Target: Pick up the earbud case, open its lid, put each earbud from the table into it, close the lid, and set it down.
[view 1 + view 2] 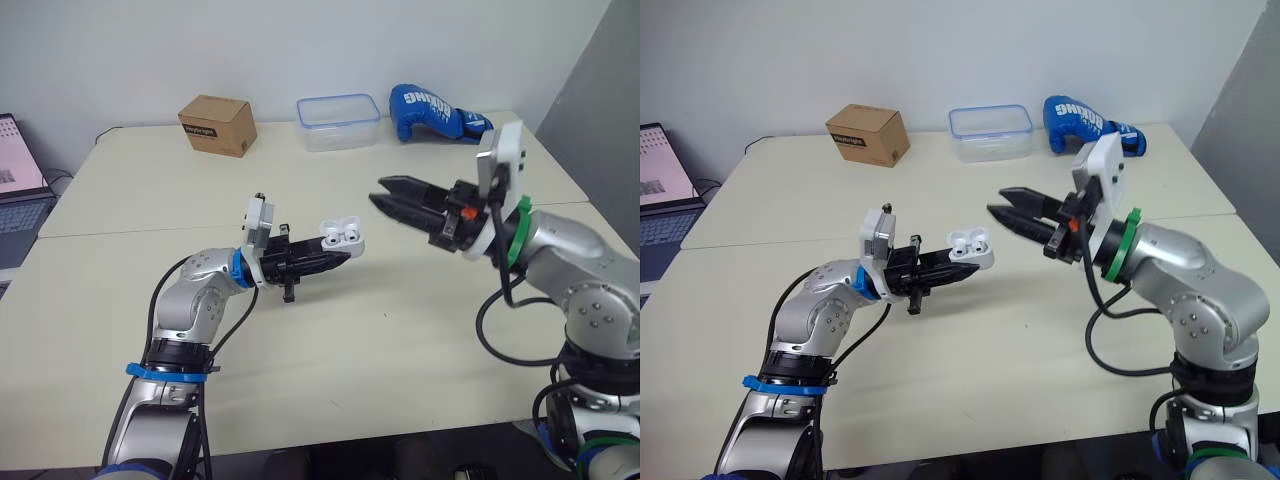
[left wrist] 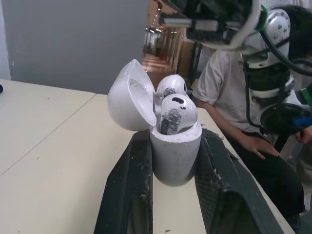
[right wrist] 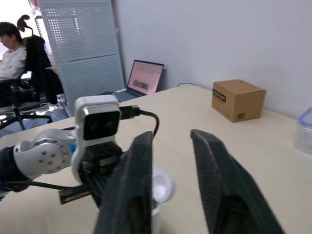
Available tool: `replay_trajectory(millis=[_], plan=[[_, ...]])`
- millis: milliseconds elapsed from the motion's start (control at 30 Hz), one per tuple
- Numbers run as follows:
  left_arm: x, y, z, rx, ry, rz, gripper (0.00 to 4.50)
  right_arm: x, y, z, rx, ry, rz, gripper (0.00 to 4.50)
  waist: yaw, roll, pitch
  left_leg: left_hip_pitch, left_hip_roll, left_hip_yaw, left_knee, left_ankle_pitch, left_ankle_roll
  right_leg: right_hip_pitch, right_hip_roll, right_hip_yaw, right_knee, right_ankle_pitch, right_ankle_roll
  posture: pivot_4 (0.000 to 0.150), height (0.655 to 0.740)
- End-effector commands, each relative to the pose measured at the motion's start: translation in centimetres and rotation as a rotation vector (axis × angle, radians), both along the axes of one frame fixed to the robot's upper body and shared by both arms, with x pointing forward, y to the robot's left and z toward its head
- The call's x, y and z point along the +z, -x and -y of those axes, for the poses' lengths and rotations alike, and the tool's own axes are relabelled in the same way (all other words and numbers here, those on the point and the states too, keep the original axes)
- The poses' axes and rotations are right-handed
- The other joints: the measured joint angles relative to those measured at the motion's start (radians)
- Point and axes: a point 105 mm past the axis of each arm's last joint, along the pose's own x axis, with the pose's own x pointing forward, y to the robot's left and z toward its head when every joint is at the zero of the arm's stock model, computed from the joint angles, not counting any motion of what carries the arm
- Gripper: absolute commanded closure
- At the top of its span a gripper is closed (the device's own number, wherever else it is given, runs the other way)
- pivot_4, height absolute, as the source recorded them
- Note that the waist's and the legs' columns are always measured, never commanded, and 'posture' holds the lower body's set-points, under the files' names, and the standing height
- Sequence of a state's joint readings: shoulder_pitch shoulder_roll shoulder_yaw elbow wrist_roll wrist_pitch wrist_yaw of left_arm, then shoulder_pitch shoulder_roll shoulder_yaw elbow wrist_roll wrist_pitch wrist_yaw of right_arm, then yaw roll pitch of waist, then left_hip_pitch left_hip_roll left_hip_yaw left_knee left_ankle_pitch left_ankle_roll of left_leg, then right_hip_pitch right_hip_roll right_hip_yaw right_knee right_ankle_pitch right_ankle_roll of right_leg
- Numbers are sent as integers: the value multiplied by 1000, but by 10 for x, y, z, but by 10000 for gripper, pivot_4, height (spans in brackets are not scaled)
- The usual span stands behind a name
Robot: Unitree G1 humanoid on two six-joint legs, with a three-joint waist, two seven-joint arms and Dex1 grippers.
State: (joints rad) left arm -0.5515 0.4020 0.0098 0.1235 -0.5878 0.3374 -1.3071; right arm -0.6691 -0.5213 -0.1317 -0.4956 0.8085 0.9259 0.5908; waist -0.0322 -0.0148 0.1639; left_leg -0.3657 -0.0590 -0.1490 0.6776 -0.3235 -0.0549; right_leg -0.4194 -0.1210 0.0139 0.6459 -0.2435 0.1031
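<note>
The left gripper (image 1: 335,260) is raised above the table with its two black fingers (image 2: 127,185) clamped on the lower body of the small glossy white earbud case (image 2: 175,156), one finger on each side, so that the case stands upright at the very tips. The case's rounded white lid (image 2: 127,100) is swung open and tilted back to one side, and two white earbuds (image 2: 178,113) sit in their sockets with their heads above the rim. The right gripper (image 1: 996,201) hangs a little higher, just to the right of the case and pointed at it, its fingers (image 3: 214,180) spread apart with nothing between them; a clear gap separates its tips from the case. Below both arms lies the pale cream table (image 1: 150,190). Along its far edge stand a small brown cardboard box (image 1: 217,124), a clear plastic container with a blue rim (image 1: 337,121) and a blue boxing glove with white lettering (image 1: 432,113). An open laptop (image 1: 18,170) sits off the table's left side, and a person in a light shirt (image 2: 229,92) is seated beyond the table.
</note>
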Motion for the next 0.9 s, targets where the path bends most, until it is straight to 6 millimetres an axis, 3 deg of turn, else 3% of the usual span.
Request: replay_trajectory(millis=[33, 267, 433, 667, 900], plan=[[10, 7, -2, -27, 9, 50, 37473, 2, -12, -1, 11, 71, 34, 44663, -1, 0, 0, 0, 0, 1, 0, 0, 0, 0, 0, 1, 0, 0, 0, 1500, 7307], [10, 11, -2, -48, 0, 41, 37473, -28, -39, -15, 100, 320, 61, 44663, -3, 0, 0, 0, 0, 1, 0, 0, 0, 0, 0, 1, 0, 0, 0, 1500, 7307], [9, 14, -1, -73, -8, 14, 37473, -37, -56, -30, 164, 436, 142, 44663, -6, 0, 0, 0, 0, 1, 0, 0, 0, -1, 0, 0, 0, 0, 0, 1500, 7307], [9, 17, -1, -89, -15, -8, 37473, -47, -59, -47, 283, 521, 228, 44663, -7, 0, 0, 0, 0, 0, 0, 0, 0, -1, 0, 0, 0, 0, 0, 1500, 7307], [7, 16, -3, -79, -26, -39, 37473, -41, -46, -55, 371, 510, 264, 44663, -7, 0, 0, 0, 0, 0, 0, 0, 0, -1, 0, 0, 0, 0, 0, 1500, 7307]])
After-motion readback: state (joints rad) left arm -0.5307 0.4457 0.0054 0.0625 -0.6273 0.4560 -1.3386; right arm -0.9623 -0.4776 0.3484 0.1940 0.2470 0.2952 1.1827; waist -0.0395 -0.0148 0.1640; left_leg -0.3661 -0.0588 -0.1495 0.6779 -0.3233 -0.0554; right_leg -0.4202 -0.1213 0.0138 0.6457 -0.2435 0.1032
